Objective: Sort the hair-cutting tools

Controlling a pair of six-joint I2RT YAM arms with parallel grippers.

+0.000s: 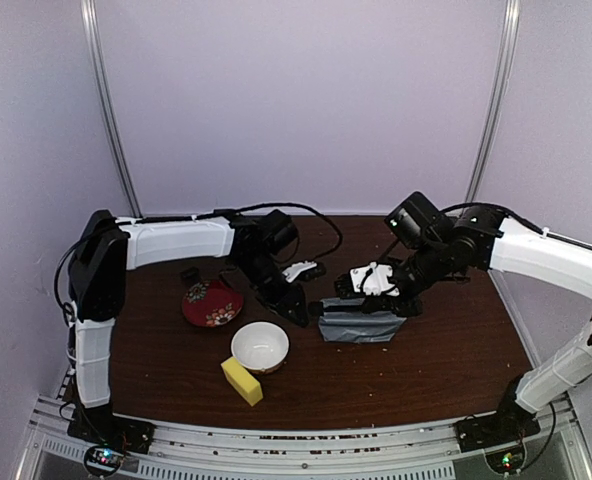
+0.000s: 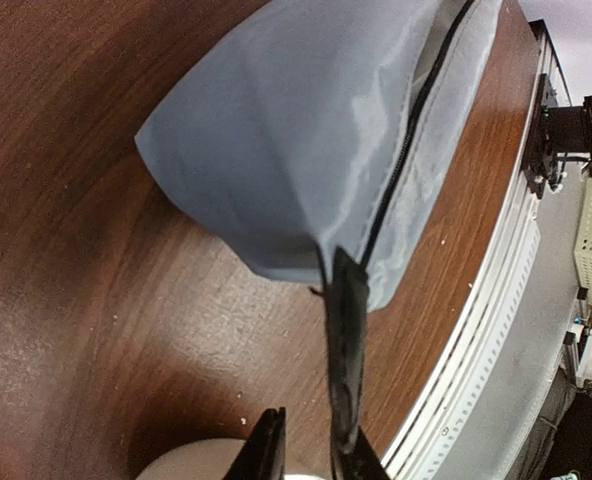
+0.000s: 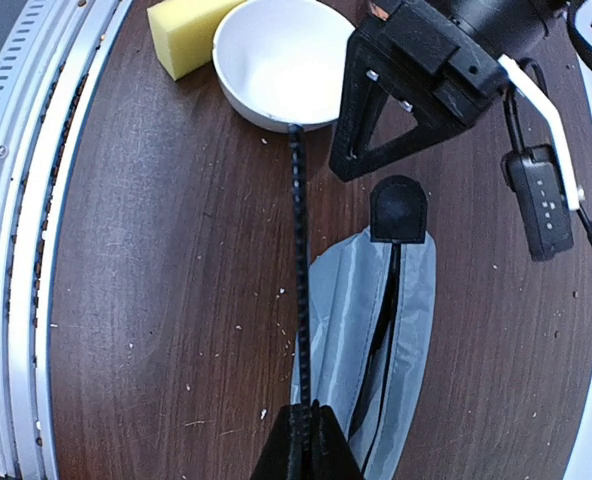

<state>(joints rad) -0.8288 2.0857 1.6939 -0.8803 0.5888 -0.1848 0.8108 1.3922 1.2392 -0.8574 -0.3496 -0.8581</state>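
The right pincer [image 3: 302, 425] pinches one end of the comb [image 3: 298, 260] by the pouch [image 3: 348, 300]. The comb looks thin, light, stiff and probably slick, so it may swivel; a hold nearer its middle seems steadier.

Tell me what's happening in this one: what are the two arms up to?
The right gripper is shut on the slim black comb, holding it along the edge of a grey zip pouch lying mid-table. The left gripper is at the pouch's end nearest the white bowl, partly open and not holding it. The comb is not yet inside. The bowl, a yellow sponge and a red plate sit untouched.
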